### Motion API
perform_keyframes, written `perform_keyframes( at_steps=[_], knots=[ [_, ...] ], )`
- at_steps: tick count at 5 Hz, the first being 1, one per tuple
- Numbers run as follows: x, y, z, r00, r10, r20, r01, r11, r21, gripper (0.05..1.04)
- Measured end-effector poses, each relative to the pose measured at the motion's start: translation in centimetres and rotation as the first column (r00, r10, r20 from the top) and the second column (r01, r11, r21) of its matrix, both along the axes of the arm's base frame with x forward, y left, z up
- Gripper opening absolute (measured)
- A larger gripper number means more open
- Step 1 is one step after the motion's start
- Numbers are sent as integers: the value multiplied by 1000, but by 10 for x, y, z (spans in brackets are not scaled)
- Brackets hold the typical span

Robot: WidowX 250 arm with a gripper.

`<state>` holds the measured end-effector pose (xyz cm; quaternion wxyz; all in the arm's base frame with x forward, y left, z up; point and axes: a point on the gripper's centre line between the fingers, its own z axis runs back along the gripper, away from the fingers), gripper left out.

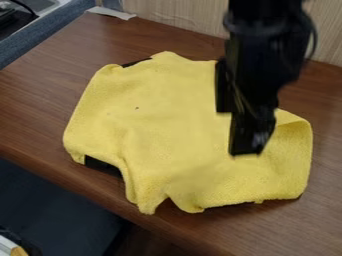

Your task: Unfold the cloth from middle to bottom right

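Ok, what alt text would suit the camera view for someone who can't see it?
A yellow cloth lies spread but rumpled on a brown wooden table, its lower edge uneven. A black robot gripper is over its right part.

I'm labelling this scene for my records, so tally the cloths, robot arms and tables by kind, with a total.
Cloth: 1
Robot arm: 1
Table: 1
Total: 3

brn wood tbl (pixel 40 110) | lt wood panel (pixel 180 16) behind | wht strip (pixel 110 12) @ tbl corner | blu-gry fabric (pixel 41 34) upper L
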<state>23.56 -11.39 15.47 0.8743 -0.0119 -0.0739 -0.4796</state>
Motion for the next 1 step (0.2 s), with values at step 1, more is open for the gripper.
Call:
perform_keyframes(
  at_steps=[1],
  knots=[
    [8,9,7,999,33,19,-33,999,24,1000]
  ],
)
